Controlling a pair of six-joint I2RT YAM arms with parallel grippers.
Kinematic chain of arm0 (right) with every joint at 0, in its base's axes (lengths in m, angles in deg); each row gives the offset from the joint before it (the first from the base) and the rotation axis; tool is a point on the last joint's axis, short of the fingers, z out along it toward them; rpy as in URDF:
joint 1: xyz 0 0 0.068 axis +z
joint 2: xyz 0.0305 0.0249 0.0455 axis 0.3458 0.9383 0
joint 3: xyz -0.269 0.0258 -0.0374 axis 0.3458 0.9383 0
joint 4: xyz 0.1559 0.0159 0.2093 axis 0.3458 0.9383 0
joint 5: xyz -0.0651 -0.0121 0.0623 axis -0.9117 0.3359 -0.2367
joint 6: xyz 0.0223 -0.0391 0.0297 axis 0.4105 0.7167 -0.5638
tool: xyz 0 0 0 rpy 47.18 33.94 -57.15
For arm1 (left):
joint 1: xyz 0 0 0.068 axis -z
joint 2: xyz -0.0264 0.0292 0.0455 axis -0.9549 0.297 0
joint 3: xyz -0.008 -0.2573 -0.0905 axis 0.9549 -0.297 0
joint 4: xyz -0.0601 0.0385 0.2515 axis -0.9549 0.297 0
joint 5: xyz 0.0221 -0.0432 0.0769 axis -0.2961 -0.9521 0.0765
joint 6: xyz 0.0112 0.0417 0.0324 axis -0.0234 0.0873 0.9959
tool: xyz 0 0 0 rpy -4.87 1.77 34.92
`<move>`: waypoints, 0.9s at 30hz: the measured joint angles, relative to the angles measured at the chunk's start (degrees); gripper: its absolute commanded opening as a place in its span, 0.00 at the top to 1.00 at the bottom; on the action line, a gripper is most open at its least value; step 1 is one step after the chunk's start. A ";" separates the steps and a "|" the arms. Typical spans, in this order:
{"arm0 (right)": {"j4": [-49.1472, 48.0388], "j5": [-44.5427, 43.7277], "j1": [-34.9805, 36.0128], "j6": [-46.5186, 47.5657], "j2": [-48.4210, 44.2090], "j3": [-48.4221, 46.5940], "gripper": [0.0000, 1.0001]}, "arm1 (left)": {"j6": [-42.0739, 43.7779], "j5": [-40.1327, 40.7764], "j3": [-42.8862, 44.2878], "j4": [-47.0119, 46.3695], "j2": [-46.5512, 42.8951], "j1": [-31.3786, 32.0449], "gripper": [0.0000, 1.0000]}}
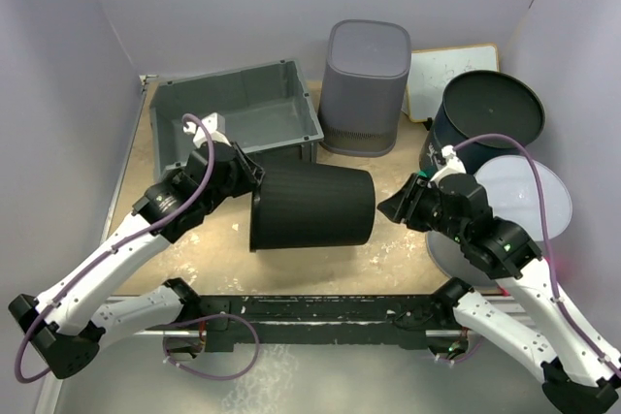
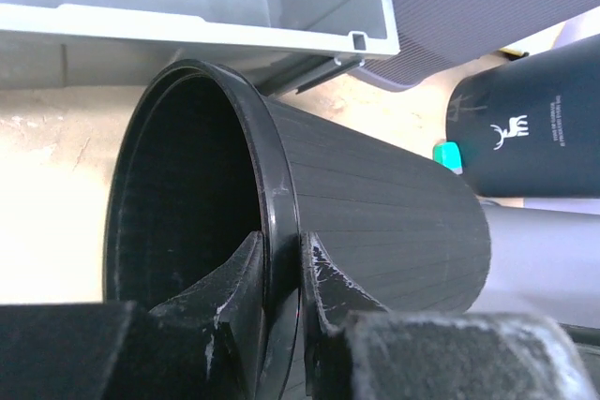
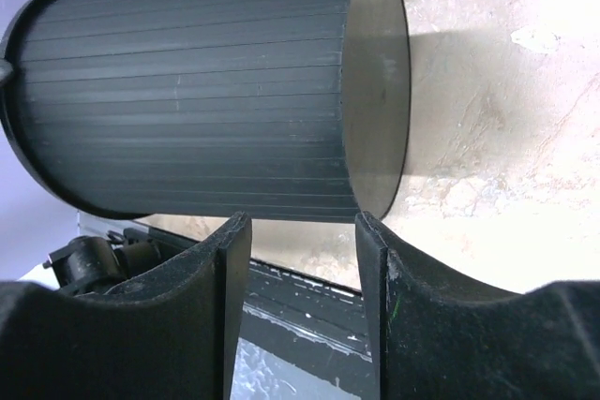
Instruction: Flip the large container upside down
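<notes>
The left gripper [image 2: 279, 252] is clamped on the rim of the large black ribbed plastic container [image 1: 315, 206], one finger inside the mouth and the other against the outer wall. The right gripper [image 3: 302, 231] holds nothing, its jaws standing apart just off the container's closed base; whether a fingertip touches the base edge cannot be told. The container is held on its side above the beige mottled tabletop [image 1: 320, 264], between the two grippers. Behind its mouth end sits a grey rectangular plastic crate [image 1: 243, 89], its near wall close to the container's rim. Behind its base end a tall grey rounded bin [image 1: 364, 89] stands upright. Farther off beyond the base stand a dark navy round tub with a deer logo [image 1: 485, 113] and a pale round lidded bucket [image 1: 529, 191]. The container's long axis runs left to right across the table, with the open mouth facing the left gripper and the flat base facing the right.
</notes>
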 measured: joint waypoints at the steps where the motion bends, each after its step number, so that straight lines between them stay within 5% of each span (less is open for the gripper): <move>1: 0.02 0.00 0.00 0.02 0.13 0.00 0.46 | -0.28 -0.07 -0.39 0.04 0.33 0.00 0.93; 9: -0.81 0.15 0.00 0.20 1.68 0.39 0.41 | 1.07 -0.42 -0.61 4.20 2.05 0.00 0.51; 14: -1.40 0.35 0.00 0.24 2.60 1.77 0.38 | 4.20 -0.46 0.42 7.08 2.03 0.00 0.49; 19: -1.77 0.33 0.00 0.35 3.10 2.32 0.35 | 6.67 -3.19 2.45 10.73 2.32 0.00 0.60; 24: -3.28 0.79 0.00 0.13 2.95 2.84 0.29 | 7.34 -7.08 5.14 13.11 4.52 0.02 0.97; 27: -4.37 2.01 0.00 -0.20 2.71 4.26 0.26 | 7.15 -7.76 5.22 13.05 4.63 0.02 1.00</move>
